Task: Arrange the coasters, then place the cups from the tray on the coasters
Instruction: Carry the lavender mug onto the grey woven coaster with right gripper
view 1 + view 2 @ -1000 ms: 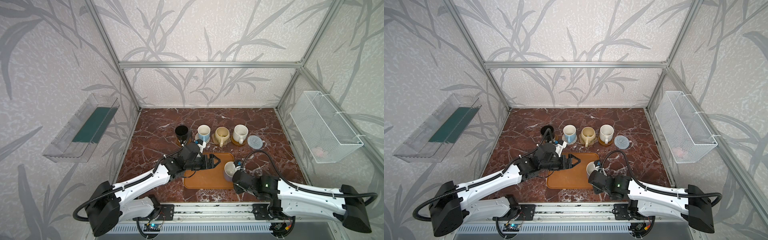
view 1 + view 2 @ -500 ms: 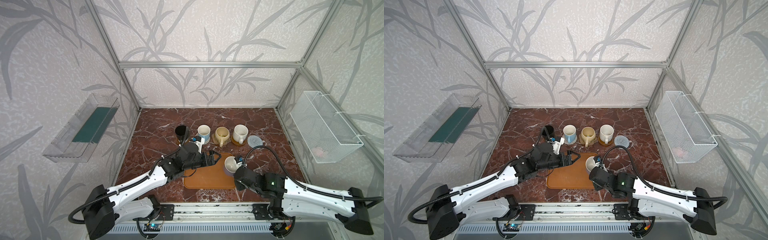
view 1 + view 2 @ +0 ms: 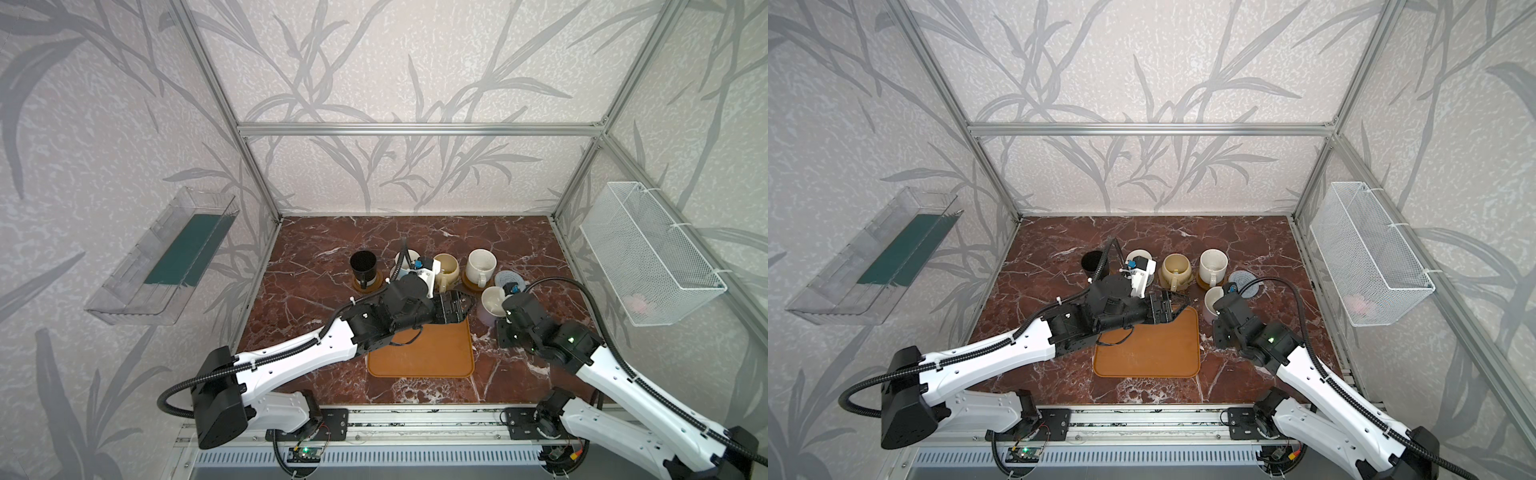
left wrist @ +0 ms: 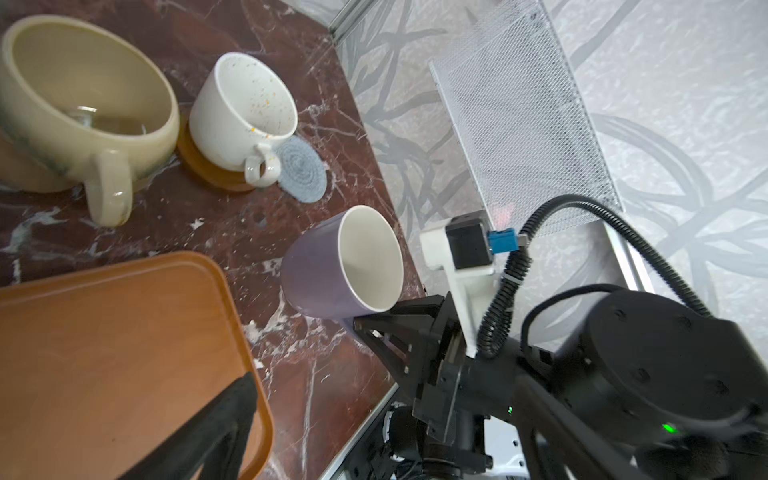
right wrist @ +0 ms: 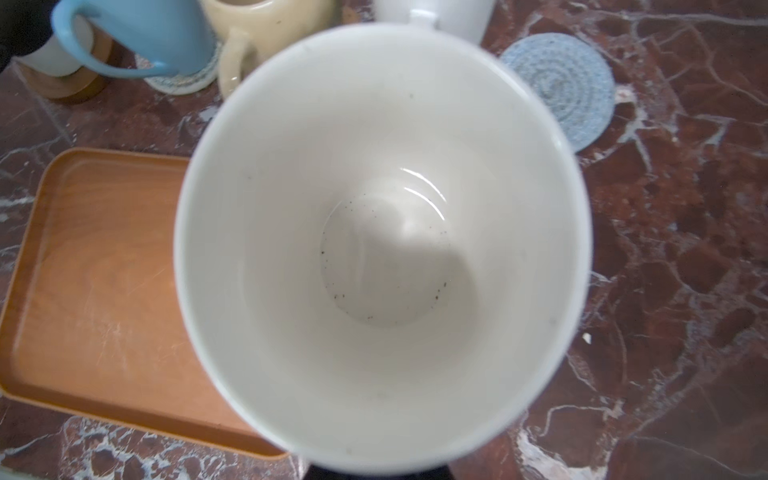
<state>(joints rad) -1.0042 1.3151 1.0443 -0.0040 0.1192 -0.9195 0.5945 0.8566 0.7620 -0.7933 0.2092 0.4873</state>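
right hand (image 4: 368, 326) pinches the lavender cup (image 4: 316, 270), handle hidden. left hand (image 3: 465, 306) gapes empty, wrist hiding most of the blue cup (image 3: 1139, 254).

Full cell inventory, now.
Black handled mug: one, back row.
Light blue mug: one, back row.
Cream-yellow mug: one, back row.
White mug: one, back row.
Lavender mug: one, tilted, beside tray.
Round brown coasters: two, under black, white mugs.
Beige coasters: two, under blue, cream-yellow mugs.
Grey-blue woven coaster: one, bare, right end.
Orange-brown flat tray: one, front centre.
Clear plastic bin: one, left wall.
White wire basket: one, right wall.
Left claw: open, above tray edge.
Right claw: shut on lavender mug.
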